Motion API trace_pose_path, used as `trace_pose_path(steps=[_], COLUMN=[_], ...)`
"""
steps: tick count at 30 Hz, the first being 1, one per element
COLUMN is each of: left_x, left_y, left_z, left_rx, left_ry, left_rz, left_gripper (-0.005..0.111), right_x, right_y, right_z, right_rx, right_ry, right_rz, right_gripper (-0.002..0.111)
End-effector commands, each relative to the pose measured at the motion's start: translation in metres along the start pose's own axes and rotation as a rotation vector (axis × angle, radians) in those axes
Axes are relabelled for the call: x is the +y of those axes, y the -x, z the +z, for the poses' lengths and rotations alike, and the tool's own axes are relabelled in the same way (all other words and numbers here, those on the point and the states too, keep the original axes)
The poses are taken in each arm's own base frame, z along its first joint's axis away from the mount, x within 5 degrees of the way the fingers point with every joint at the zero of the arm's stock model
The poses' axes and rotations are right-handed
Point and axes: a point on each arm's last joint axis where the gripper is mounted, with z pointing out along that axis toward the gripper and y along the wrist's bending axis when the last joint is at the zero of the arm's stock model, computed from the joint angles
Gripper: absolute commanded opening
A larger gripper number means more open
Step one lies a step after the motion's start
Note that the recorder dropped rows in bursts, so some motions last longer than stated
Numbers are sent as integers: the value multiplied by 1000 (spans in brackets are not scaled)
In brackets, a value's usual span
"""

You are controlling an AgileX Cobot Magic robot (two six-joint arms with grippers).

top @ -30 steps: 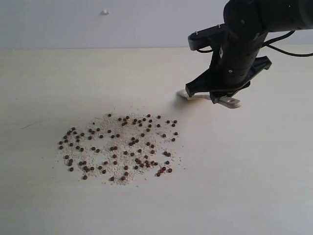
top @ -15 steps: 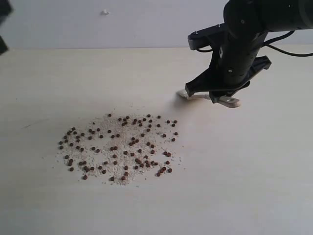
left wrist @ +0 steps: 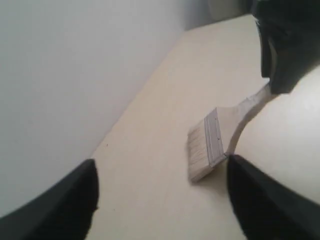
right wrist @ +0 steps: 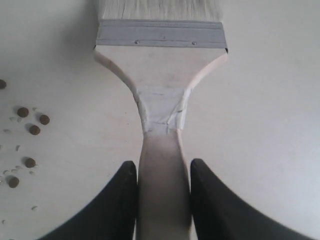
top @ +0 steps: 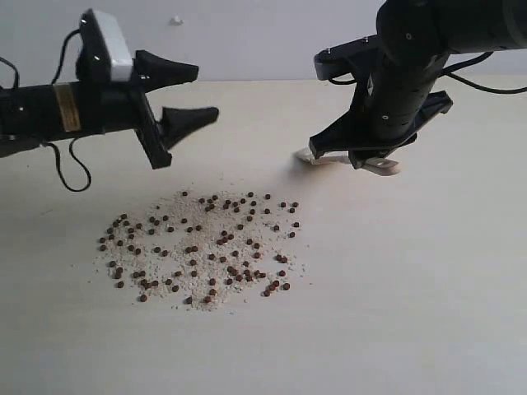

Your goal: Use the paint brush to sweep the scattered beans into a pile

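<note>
Right tool (right wrist: 162,170), its 2 jaws partly closed, pinched the paint brush (right wrist: 160,65) by its wooden handle, with the bristles clear of the worktop (top: 428,296). Beans (top: 202,243) lay scattered among pale crumbs (top: 185,290) in a loose patch at about 8 o'clock from the brush, near it but apart. Left tool (top: 206,93) hovered at 12 o'clock from that patch, jaws spread wide and holding nothing.

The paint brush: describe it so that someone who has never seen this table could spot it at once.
Start at the pale table and find the spread of dark beans. Beyond them the black right hand grips a wide flat paint brush. It alone has a wooden handle, silver band and off-white bristles.
</note>
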Motion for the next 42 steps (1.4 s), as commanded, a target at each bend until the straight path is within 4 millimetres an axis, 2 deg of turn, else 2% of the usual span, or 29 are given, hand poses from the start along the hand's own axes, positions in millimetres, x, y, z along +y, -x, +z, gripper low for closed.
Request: trace_pose_path(steps=[1,8,13,21,30,42], left_x=[-14,-36,-44,-61,-62,-73], left_y=[-4,-14,-25,-43,-54,-53], left_z=[29,68,88,118,141,174], left_rx=[58,82,62,24,15,14], left_ry=[-12,10,30,-24,-28,-22], left_rz=[207,269,207,201,218,225], left_gripper=[84,83,83,83,83,83], right_x=[-3,-2,-1,-1,-1,-1], right_y=[7,15,15,15,15,15], right_z=[-9,-19,-19,-19,-19,-19], right_rx=[-40,-52,-53,-53,-59,-60], right_ry=[-1,24,35,35,36,33], right_rz=[-14,13,14,14,9,-1], right_gripper=[0,0,0,0,0,0])
